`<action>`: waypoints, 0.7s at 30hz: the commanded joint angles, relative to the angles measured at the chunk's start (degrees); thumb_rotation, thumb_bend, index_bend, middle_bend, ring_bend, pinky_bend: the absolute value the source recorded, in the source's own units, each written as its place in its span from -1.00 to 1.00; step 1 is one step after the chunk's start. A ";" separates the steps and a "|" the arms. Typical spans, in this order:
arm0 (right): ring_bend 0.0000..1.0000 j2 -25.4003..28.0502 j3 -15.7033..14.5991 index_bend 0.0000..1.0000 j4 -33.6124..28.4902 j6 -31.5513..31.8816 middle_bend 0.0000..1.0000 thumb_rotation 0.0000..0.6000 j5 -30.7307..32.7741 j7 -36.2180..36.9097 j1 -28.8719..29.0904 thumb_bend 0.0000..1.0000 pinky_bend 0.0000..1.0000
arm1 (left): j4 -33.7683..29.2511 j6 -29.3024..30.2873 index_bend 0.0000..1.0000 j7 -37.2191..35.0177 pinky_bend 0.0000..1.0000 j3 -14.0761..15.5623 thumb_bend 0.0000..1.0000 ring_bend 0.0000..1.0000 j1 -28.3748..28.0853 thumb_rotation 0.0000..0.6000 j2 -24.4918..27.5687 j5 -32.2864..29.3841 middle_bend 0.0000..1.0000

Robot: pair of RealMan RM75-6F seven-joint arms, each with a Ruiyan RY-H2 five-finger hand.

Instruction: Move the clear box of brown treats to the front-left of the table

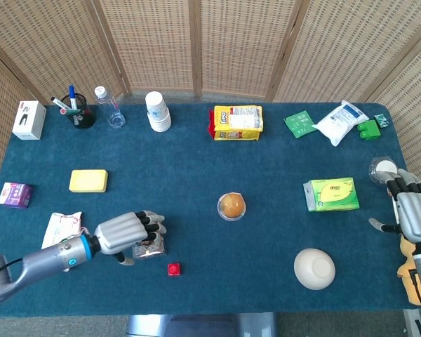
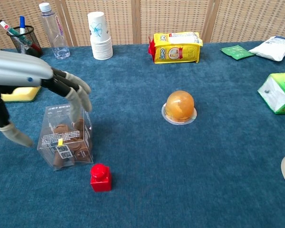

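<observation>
Chest view, from the left: the left hand [image 2: 35, 90] hangs over the clear plastic box of brown treats [image 2: 65, 137], fingers spread and curved downward above its lid and thumb dropped beside its left wall; whether any fingertip touches the box cannot be told, and nothing is gripped. The box stands upright on the blue cloth-covered table [image 2: 180, 161] toward the front-left, with a small red block [image 2: 100, 177] just beside its front right corner. A round orange jelly cup [image 2: 180, 106] sits well apart to the right. From the head camera, the right hand [image 1: 411, 214] rests at the table's far right edge, fingers extended and holding nothing, near a green tissue box [image 1: 331, 194].
</observation>
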 commanded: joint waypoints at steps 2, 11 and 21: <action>-0.81 0.14 0.01 -0.71 -0.04 0.30 -0.59 1.00 -0.01 0.16 -0.25 -0.98 -0.70 | 1.92 -2.89 -0.33 -1.37 -0.69 -1.12 -0.68 -0.78 -1.55 1.00 -2.79 -0.45 -0.54; -0.81 0.27 0.16 -0.71 -0.21 0.31 -0.59 1.00 0.04 0.12 -0.34 -0.98 -0.70 | 2.29 -4.71 -0.33 -1.30 -0.63 0.20 -0.68 -0.62 -1.58 1.00 -1.86 -0.28 -0.35; -0.81 -0.05 0.33 -0.72 -0.58 0.06 -0.59 1.00 -0.30 -0.58 0.14 -0.98 -0.70 | -0.18 -3.52 -0.32 0.36 -0.62 2.69 -0.68 -0.59 1.13 0.99 2.21 -0.20 -0.31</action>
